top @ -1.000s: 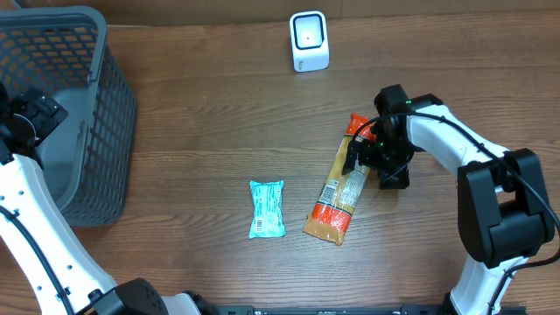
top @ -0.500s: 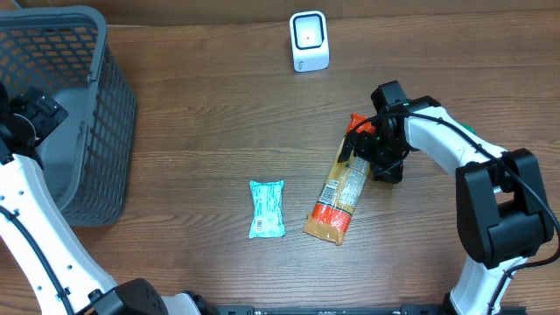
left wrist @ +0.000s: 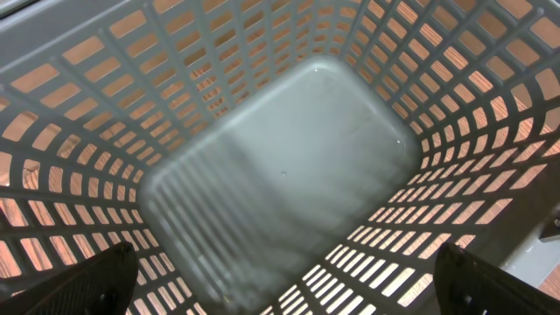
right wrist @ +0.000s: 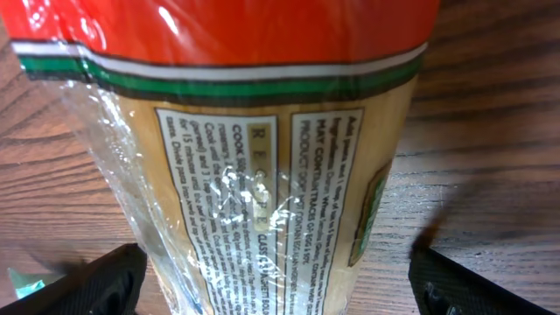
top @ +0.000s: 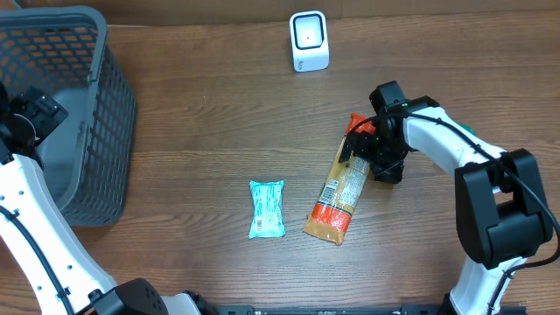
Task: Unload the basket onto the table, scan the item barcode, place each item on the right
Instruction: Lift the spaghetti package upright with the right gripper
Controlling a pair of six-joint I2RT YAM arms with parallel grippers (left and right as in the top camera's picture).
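Pasta packet [top: 337, 197] lies flat on the table [top: 201, 131], lower right of centre in the overhead frame, long axis tilted, red end uppermost. In the right wrist view the packet [right wrist: 254, 175] fills the frame: red band, green stripe, then clear crinkled film over printed cooking text (barcode out of this view, but visible overhead on this same face, near the packet's lower end). Right gripper [top: 363, 150] sits over the red end, jaws spread wide, one dark finger at each lower corner of its own view [right wrist: 280, 284], straddling the packet and gripping nothing. Teal sachet [top: 267, 209] lies just left of the packet, apart from it. Scanner [top: 309, 41] stands at top centre, well apart from both. Left gripper [left wrist: 280, 289] hangs over the grey basket [top: 79, 105] at upper left, jaws fully spread, empty. Risks, as judged: slick film may slide out of a pinch at one end; a long soft packet lifted by its tip will likely droop and swing; as the code sits on the upper face, presenting the underside gives no read.
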